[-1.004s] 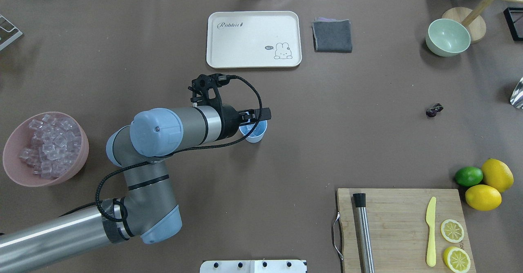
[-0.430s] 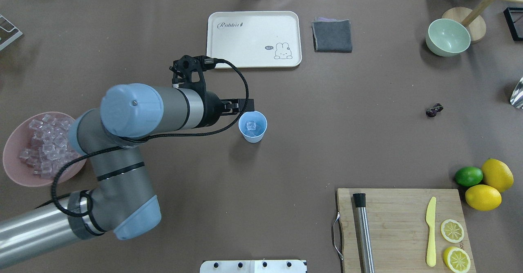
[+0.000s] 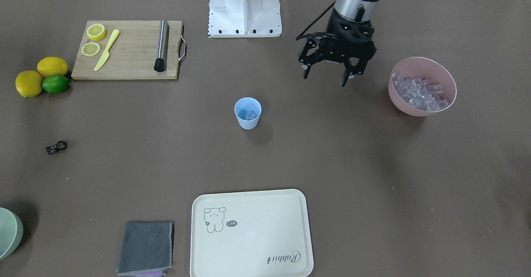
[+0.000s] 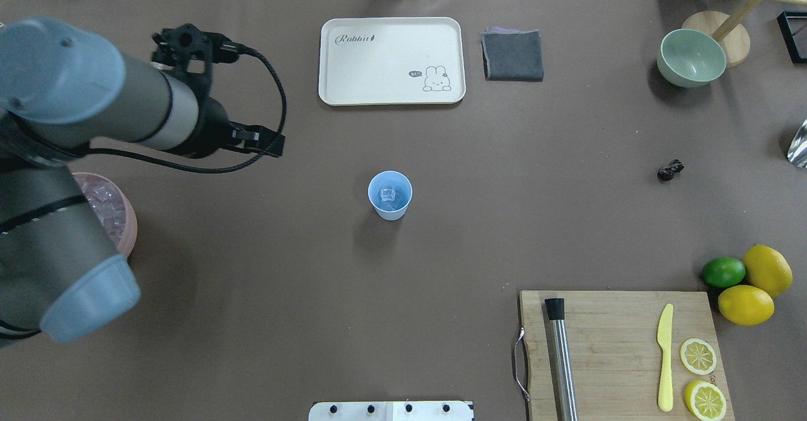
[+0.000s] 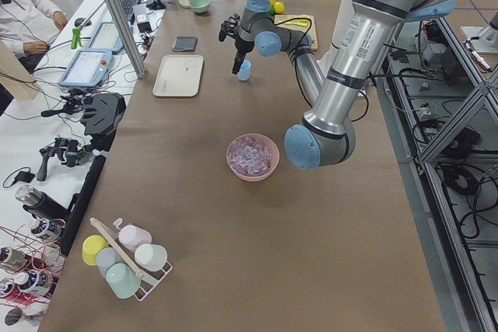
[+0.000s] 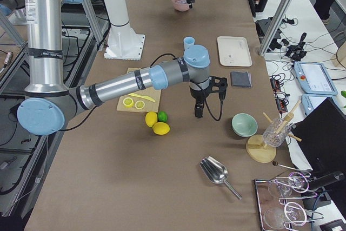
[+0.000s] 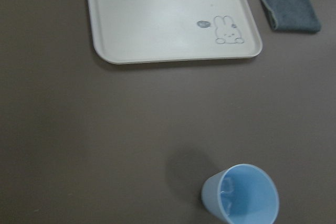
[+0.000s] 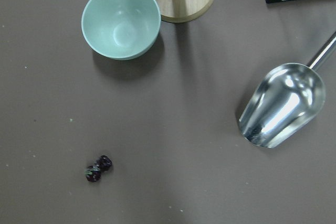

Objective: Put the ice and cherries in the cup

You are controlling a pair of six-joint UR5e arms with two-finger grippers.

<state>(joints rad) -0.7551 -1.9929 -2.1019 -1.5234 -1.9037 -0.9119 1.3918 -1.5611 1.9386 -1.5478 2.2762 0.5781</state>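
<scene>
Cup (image 4: 391, 215): light-blue tumbler, upright, standing alone on the table. Contents: ice (image 4: 387, 194), a cube or so visible at the bottom, number not clear; no cherries inside. Change noted: a second ago the left gripper (image 3: 325, 78) sat directly over the cup's mouth. Shortly after, it was just beside the rim with the ice already showing inside. Now it is well apart from the cup on the robot's left, hanging above the table between the cup and the pink bowl (image 3: 408, 108), nearer the cup. Left gripper condition: fingers spread, nothing between them. Pink bowl: well apart from the cup on the robot's left, heaped with the rest of the ice cubes. Cherries (image 4: 669, 170): joined pair, lying on the table well apart from the cup on the robot's right. Right gripper (image 6: 199, 113): also well to the cup's right, on the cherries' side. It is seen only from the side, but its fingers are apart. Assessment: one ice delivery looks complete. The left arm's retreat towards the bowl suggests either another cube to come or a finished ice step. The cherry half of the task is not yet done, and it likely falls to the right arm, the nearer one.
</scene>
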